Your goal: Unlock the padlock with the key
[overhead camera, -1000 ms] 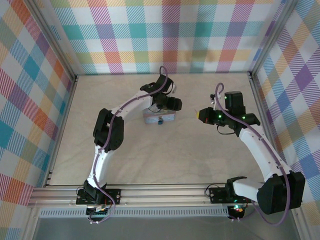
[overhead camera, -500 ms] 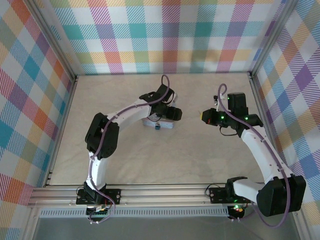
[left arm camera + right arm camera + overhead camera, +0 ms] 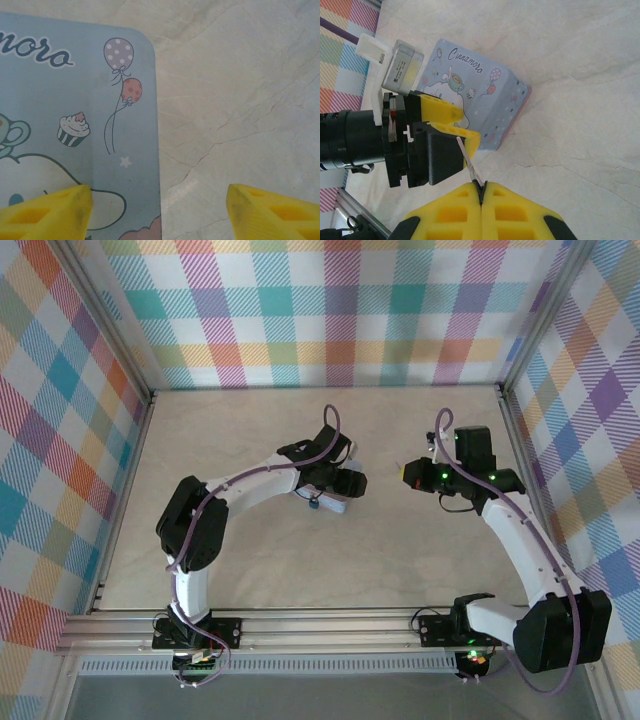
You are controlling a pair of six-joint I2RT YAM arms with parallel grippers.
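The tin (image 3: 470, 85) reads "Cinnamoro" (cartoon lid). The left tool (image 3: 157, 200), jaws apart, has shifted nearer over it; the padlock (image 3: 314, 504) sits at the tin's near edge. The right tool (image 3: 482, 192) is clamped on the key (image 3: 469, 162).

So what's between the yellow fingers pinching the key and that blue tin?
The open left fingers, over the edge of the tin, as the right wrist view shows.

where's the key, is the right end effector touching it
Touching. The right wrist view shows the key pinched in the shut right end effector.
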